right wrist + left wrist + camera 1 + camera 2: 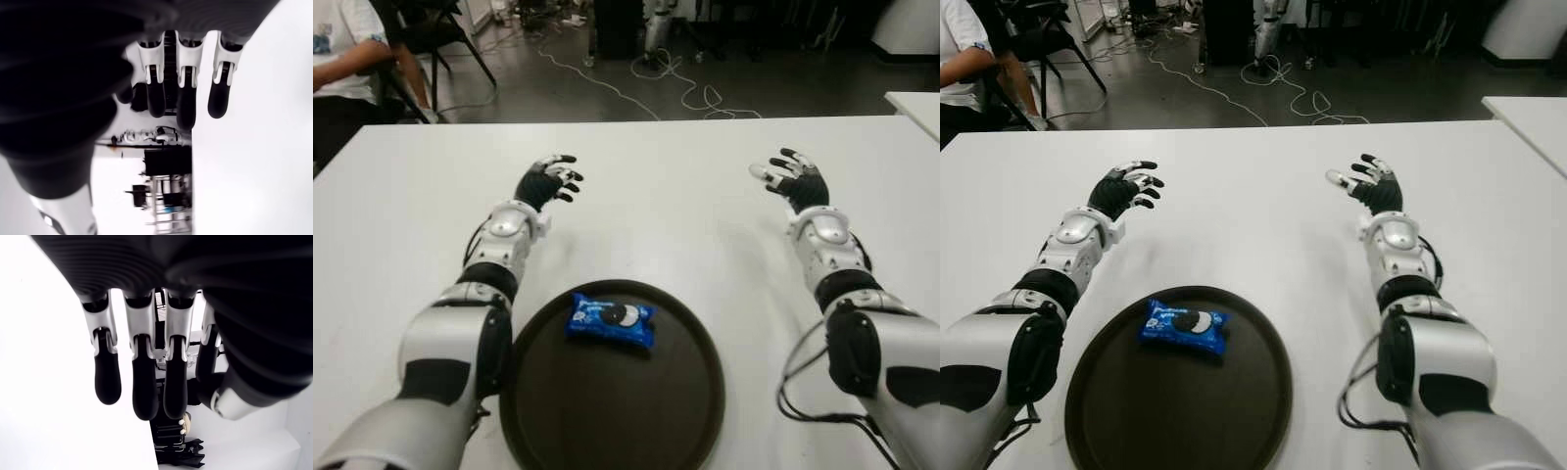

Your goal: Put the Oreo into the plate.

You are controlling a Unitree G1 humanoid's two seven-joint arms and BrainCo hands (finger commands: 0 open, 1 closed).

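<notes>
Oreo, a small blue foil-wrapped packet (611, 321) printed with a black-and-white cookie, lay flat inside the round dark-brown plate (685, 411), toward its far rim and a little left of centre. Rested wholly within the rim, no edge hanging over, so judged as delivered: the task looked complete, with nothing left but to keep clear.

Left hand (548, 182), black-fingered with silver knuckles, was held out over the white table (656, 206), well beyond the plate and to its left. Fingers (139, 391) hung loose and slightly apart in the wrist view, grasping nothing. Right hand (791, 178) mirrored it on the far right, also well apart from the plate, fingers (186, 107) extended and unclenched, empty too. Contact with the table could not be told for either hand.

Probably posed that way on purpose: both arms stretched forward and spread wide, leaving the plate and packet unobstructed to the head camera and free from accidental knocks.

Beyond the table's far edge, a grey floor strewn with white cables (646, 88); at the far left, a seated person's arm (347, 59) in a white sleeve beside a black chair (450, 34).
</notes>
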